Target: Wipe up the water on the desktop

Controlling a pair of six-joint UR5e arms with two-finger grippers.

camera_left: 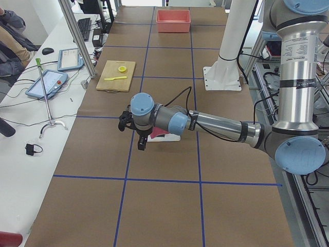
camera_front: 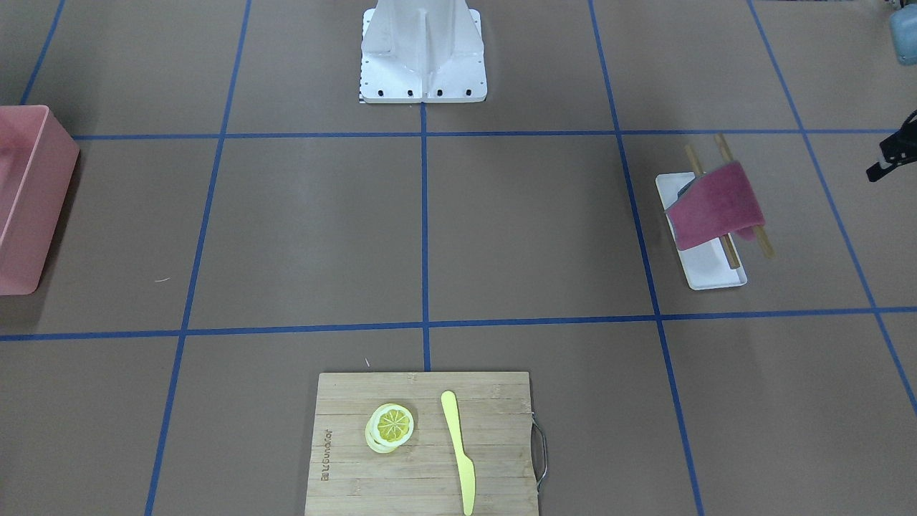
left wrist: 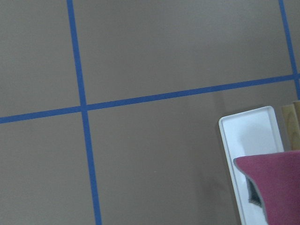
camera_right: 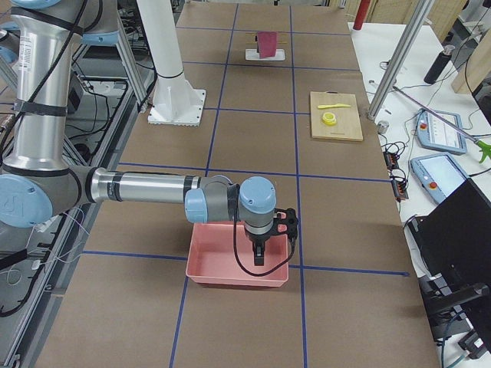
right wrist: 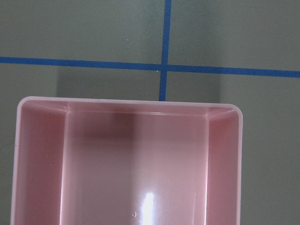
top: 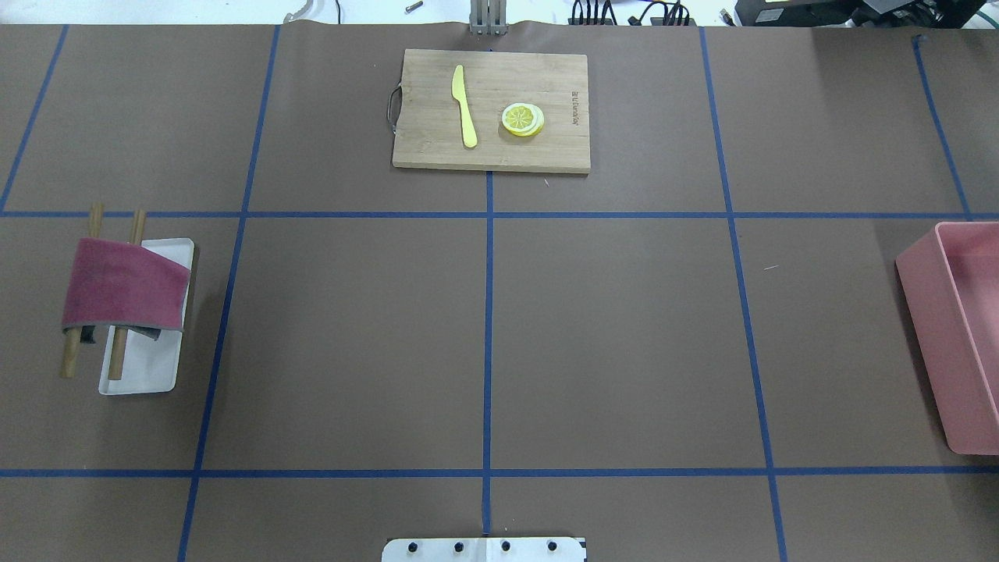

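The desktop [top: 609, 336] is brown with blue tape lines; no water shows on it in any view. A maroon cloth [top: 125, 285] hangs over two wooden sticks [top: 117, 355] across a white tray [top: 148, 367]; it also shows in the front view [camera_front: 716, 204] and the left wrist view [left wrist: 276, 187]. My left gripper [camera_left: 141, 141] hangs above the desktop just beside the cloth; only its edge shows in the front view [camera_front: 892, 154], and I cannot tell if it is open. My right gripper [camera_right: 258, 251] hangs over the pink bin [camera_right: 238, 264]; I cannot tell its state.
A bamboo cutting board [top: 546, 152] at the far middle holds lemon slices [top: 523, 119] and a yellow knife [top: 465, 105]. The pink bin [top: 956, 336] stands at the table's right end. The white robot base [camera_front: 423, 79] is at the near middle edge.
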